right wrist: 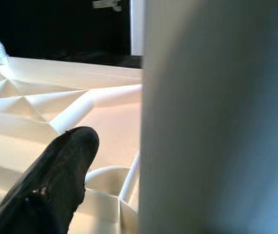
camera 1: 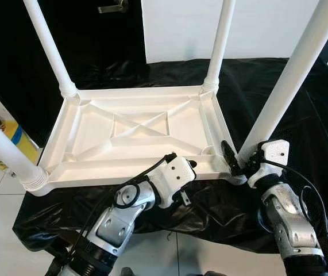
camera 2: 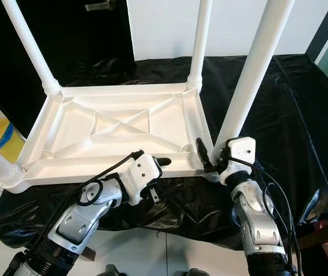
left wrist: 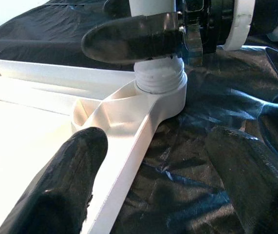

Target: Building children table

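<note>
Right pincer (camera 1: 236, 156) reaches forward from the bent right arm to the near right leg (camera 1: 293, 77) of the upturned children table (camera 1: 135, 135), open around that leg just above its threaded socket; one black finger (right wrist: 51, 187) stands clear of the leg's inner side. The other finger is hidden behind the leg, and the leg's top is cut off by the frame. Left pincer (camera 2: 162, 161) comes in low from the left arm, wrist turned inward, at the right part of the table's near rim. Its fingers (left wrist: 56, 187) stand wide apart with one on each side of the rim, holding nothing.

The white plastic tabletop lies underside up on a black sheet (camera 1: 319, 132) with all four legs pointing upward. The near left leg (camera 1: 3, 150) runs out of frame. Beside the sheet, on the robot's left, stands a yellow and blue carton (camera 1: 11, 141), partly hidden by that leg.
</note>
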You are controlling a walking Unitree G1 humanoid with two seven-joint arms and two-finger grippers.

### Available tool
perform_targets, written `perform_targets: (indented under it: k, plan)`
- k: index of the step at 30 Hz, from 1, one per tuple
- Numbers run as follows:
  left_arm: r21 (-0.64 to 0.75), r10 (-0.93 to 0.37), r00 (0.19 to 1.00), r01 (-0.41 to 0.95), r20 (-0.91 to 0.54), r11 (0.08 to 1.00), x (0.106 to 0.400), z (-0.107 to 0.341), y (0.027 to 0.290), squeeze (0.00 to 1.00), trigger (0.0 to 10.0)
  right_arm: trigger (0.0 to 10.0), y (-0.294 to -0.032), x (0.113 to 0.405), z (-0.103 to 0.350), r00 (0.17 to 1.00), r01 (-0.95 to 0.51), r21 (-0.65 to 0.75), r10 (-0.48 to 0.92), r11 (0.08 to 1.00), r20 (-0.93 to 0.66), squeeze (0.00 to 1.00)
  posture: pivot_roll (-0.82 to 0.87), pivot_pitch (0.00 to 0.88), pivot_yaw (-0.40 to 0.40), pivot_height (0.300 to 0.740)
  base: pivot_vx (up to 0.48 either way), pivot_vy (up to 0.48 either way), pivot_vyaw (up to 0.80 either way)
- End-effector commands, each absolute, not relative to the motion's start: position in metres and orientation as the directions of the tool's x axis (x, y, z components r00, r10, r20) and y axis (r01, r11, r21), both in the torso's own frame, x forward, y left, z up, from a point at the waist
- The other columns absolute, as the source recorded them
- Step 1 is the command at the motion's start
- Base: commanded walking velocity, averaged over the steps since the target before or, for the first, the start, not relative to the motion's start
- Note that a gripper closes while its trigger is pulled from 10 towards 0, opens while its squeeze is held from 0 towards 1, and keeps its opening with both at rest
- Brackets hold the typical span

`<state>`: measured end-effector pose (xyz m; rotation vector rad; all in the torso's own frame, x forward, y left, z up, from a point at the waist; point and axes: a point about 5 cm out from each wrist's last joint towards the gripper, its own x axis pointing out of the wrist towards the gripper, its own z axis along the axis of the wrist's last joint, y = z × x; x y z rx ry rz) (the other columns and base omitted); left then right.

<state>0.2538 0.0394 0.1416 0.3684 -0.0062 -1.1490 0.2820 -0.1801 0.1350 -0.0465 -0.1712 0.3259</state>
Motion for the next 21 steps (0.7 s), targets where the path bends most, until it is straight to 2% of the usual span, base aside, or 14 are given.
perform_targets:
  k: [1,3,9,10,11,12,13,18,19,20,21]
  plan:
    - [0.288,-0.898,0.403,0.894,-0.176,0.344,0.254,0.142,0.038,0.00,10.0,10.0,-0.180,0.285,0.130,0.922,-0.361,-0.076,0.368,0.929,0.120,0.00,-0.02,0.032,0.000,0.740,0.000,0.000,0.00]
    - [0.288,-0.899,0.403,0.893,-0.170,0.346,0.255,0.144,0.036,0.00,10.0,10.0,-0.180,0.293,0.126,0.893,-0.440,-0.079,0.445,0.894,0.066,0.00,-0.02,0.028,-0.002,0.740,0.000,0.000,0.00]
    - [0.288,-0.900,0.402,0.893,-0.166,0.346,0.255,0.143,0.033,0.00,10.0,10.0,-0.184,0.299,0.120,0.866,-0.496,-0.100,0.500,0.862,0.011,0.00,-0.01,0.023,-0.009,0.740,0.000,0.000,0.00]
    - [0.289,-0.901,0.402,0.893,-0.165,0.346,0.255,0.143,0.033,0.00,10.0,9.0,-0.184,0.300,0.119,0.862,-0.504,-0.101,0.507,0.858,0.006,0.00,-0.01,0.022,-0.011,0.740,0.000,0.000,0.00]
    - [0.289,-0.901,0.402,0.893,-0.165,0.346,0.255,0.143,0.033,0.00,10.0,9.0,-0.184,0.300,0.119,0.862,-0.504,-0.101,0.507,0.858,0.006,0.00,-0.01,0.022,-0.011,0.740,0.000,0.000,0.00]
    - [0.287,-0.901,0.402,0.893,-0.162,0.347,0.254,0.144,0.033,0.00,10.0,1.5,-0.185,0.300,0.119,0.860,-0.508,-0.098,0.510,0.856,0.001,0.00,-0.01,0.025,-0.010,0.740,0.000,0.000,0.00]
    - [0.285,-0.901,0.402,0.893,-0.162,0.347,0.253,0.143,0.033,0.00,10.0,0.0,-0.186,0.300,0.117,0.858,-0.511,-0.099,0.513,0.854,-0.004,0.00,-0.01,0.027,-0.009,0.740,0.000,0.000,0.00]
    - [0.283,-0.900,0.403,0.894,-0.163,0.349,0.253,0.142,0.034,0.00,10.0,0.0,-0.189,0.298,0.113,0.856,-0.516,-0.091,0.517,0.852,-0.019,0.00,-0.01,0.028,-0.007,0.740,0.000,0.000,0.00]
    - [0.282,-0.899,0.405,0.893,-0.164,0.351,0.253,0.143,0.034,0.00,10.0,3.4,-0.190,0.298,0.112,0.861,-0.507,-0.086,0.508,0.857,-0.020,0.00,-0.01,0.029,-0.008,0.740,0.000,0.000,0.00]
    - [0.283,-0.898,0.408,0.892,-0.162,0.354,0.254,0.143,0.034,0.00,10.0,10.0,-0.190,0.297,0.111,0.875,-0.484,-0.067,0.484,0.873,-0.012,0.00,-0.01,0.028,-0.010,0.740,0.000,0.000,0.00]
    - [0.283,-0.898,0.408,0.892,-0.162,0.354,0.254,0.143,0.034,0.00,10.0,10.0,-0.190,0.297,0.111,0.875,-0.484,-0.067,0.484,0.873,-0.012,0.00,-0.01,0.028,-0.010,0.740,0.000,0.000,0.00]
